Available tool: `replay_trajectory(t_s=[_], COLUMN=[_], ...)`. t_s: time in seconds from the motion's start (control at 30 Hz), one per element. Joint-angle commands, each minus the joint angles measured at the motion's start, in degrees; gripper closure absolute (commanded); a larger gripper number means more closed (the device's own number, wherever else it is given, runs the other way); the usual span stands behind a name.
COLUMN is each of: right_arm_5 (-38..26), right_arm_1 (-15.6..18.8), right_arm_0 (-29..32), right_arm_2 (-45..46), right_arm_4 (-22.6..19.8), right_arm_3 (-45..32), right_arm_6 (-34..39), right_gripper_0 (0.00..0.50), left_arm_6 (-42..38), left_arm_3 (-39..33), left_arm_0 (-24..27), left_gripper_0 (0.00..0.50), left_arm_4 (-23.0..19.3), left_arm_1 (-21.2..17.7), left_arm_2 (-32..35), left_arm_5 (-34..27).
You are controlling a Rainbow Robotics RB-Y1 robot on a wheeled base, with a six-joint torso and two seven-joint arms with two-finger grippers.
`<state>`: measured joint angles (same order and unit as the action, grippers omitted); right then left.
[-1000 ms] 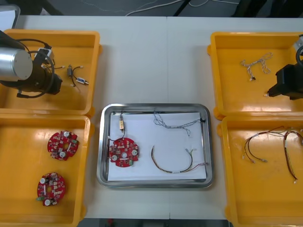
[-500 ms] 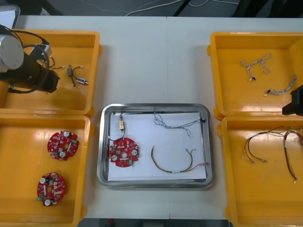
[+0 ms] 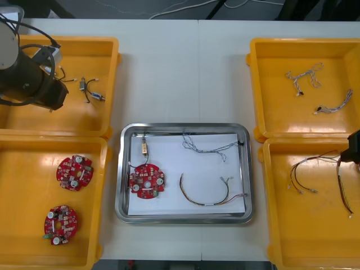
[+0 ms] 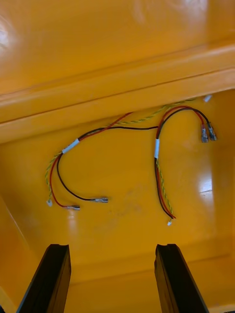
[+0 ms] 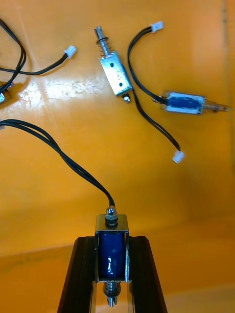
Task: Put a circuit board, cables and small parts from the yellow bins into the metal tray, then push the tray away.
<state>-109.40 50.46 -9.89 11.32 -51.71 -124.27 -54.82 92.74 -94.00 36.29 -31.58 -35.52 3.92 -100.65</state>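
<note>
"2 black fingers of the left gripper (image 5: 111, 243) were closed on a small boxy metal part with a blue winding (image 5: 112, 259), over the far yellow plastic bin on the robot's left (image 3: 84, 121). Did you see?"

"I did. A light, stiff thing, I'd say, and the hold across its flat metal sides looked sound. The thin black lead (image 5: 58, 151) off its end was the soft bit. I reckoned it would trail and might snag the loose silver metal part (image 5: 116, 73) lying beyond the fingers."

"And the right gripper (image 4: 112, 249)?"

"Its fingers stood wide apart with nothing between them, above the red, black and yellow cables (image 4: 156, 146) in the near right yellow bin (image 3: 315, 236). Limp stuff, best pinched at a white-taped stretch, I'd guess."

"What couldn't you make out?"

"Where that black lead ended, since it ran out of sight. From overhead the left arm's dark body covered fingers and part, and the right gripper was cut off at the edge. The shiny metal tray with a white inside (image 3: 183, 128) held a round red circuit board (image 3: 147, 183), 2 cables and 1 small part."
</note>
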Motion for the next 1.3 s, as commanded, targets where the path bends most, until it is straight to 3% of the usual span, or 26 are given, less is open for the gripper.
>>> replay_trajectory(t_s=[0.03, 0.33, 0.6, 1.07, 1.3], right_arm_5=[0.77, 3.85, 7.8, 9.03, 8.95], right_arm_1=[1.22, -0.36, -2.73, -4.14, -4.14], right_arm_0=[1.63, 1.54, 1.54, 1.46, 1.54], right_arm_2=[1.86, 1.86, 1.86, 1.86, 1.86], right_arm_4=[1.09, 3.29, 4.78, 5.66, 5.22], right_arm_3=[-1.59, -1.51, 0.16, 1.22, 1.13], right_arm_6=[-2.22, -4.77, -10.39, -12.59, -12.59], right_gripper_0=[0.0, 0.0, 0.0, 0.0, 0.0], left_arm_6=[-11.97, -24.71, -35.79, -47.65, -49.94], left_arm_3=[-6.11, -13.58, -19.47, -23.77, -24.04], left_arm_0=[1.59, 1.59, 1.59, 1.59, 1.67], left_gripper_0=[0.5, 0.5, 0.5, 0.5, 0.5], left_arm_4=[-1.12, -5.25, -5.16, 1.17, 4.42], left_arm_1=[-1.31, -1.31, -0.43, 3.35, 6.51], left_arm_2=[-0.4, -5.68, -12.27, -22.99, -26.59], left_arm_5=[-3.76, -7.28, -8.16, -7.89, -7.81])
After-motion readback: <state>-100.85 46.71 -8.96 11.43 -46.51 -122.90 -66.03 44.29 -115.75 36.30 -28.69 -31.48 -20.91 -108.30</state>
